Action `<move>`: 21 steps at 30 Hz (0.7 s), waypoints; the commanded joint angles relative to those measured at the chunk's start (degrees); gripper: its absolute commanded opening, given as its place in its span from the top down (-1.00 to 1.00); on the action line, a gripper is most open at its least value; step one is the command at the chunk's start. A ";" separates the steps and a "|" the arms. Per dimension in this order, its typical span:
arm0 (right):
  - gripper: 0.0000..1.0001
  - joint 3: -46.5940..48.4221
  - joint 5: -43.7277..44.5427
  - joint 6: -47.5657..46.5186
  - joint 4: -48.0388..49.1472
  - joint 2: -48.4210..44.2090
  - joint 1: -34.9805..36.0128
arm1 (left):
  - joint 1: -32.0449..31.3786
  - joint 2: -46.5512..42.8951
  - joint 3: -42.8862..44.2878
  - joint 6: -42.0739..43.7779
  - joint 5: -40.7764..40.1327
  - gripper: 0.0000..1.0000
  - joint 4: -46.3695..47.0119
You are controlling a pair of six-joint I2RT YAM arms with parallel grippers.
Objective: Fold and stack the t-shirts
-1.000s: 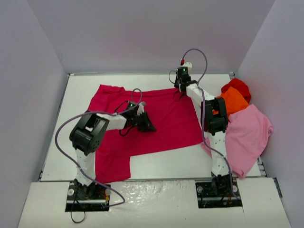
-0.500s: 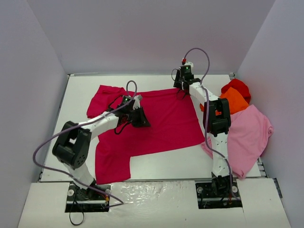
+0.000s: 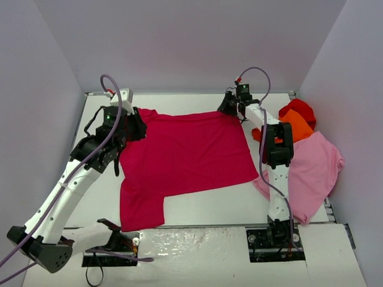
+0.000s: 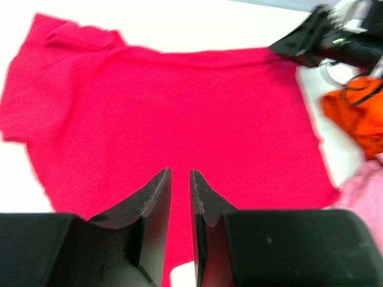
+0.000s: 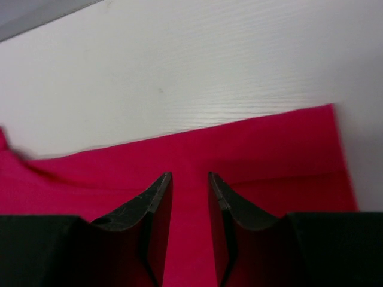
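— Left gripper (image 4: 179,174)?
— Parted a sliver, holding nothing; above the far left sleeve of the crimson t-shirt (image 3: 185,149), spread flat on the table (image 3: 209,206).
— Right gripper (image 5: 190,176)?
— Parted slightly, gripping nothing, over that shirt's far right corner. Further right, heaped: orange t-shirt (image 3: 294,127), red t-shirt (image 3: 301,109), pink t-shirt (image 3: 314,170).
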 commanded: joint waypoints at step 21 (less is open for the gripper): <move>1.00 -20.26 17.51 -8.10 -3.90 -20.04 15.61 | 26.53 29.47 -4.43 -7.96 23.85 1.00 15.22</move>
